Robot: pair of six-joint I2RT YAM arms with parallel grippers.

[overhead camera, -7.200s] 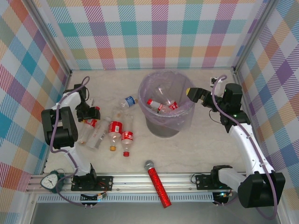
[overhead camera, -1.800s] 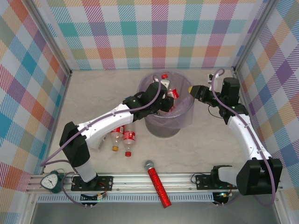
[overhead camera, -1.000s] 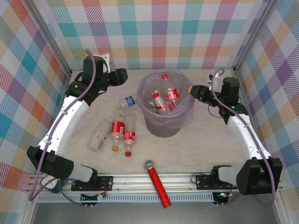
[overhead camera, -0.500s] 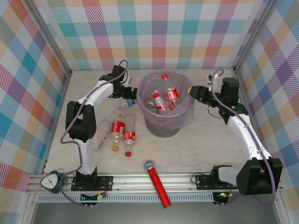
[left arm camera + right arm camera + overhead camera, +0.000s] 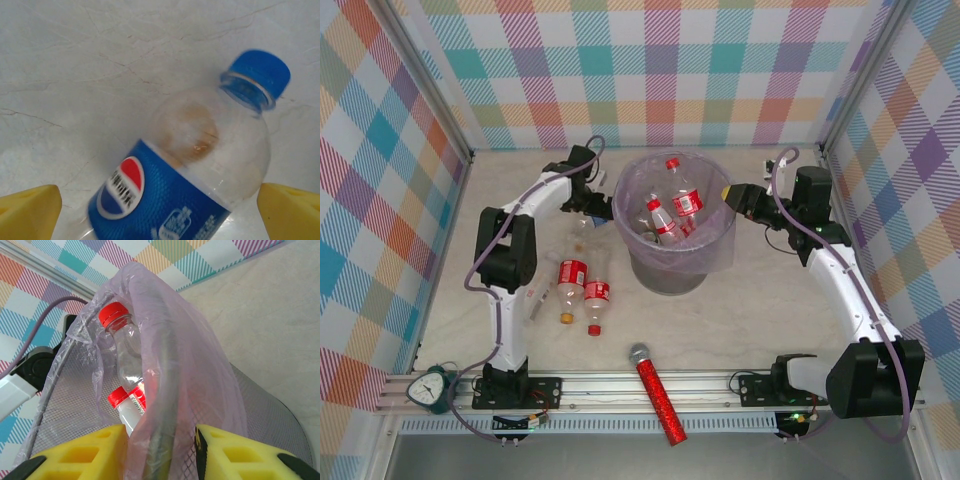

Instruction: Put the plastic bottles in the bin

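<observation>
Fingers (image 5: 30,212) of left gripper (image 5: 157,200) gape, seemingly clear of blue-capped bottle (image 5: 200,155).

The marbled desk (image 5: 770,310) carries the bin (image 5: 670,270), 2 red-labelled bottles (image 5: 570,274) left of it, a blue-capped bottle (image 5: 200,165) and a microphone (image 5: 658,400).

Left hand (image 5: 599,207) now low over blue-capped bottle (image 5: 200,165) beside bin (image 5: 670,272)

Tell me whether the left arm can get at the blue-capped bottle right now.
Probably yes: the left tool is open, straddling the bottle, and nothing lies over it.
</observation>
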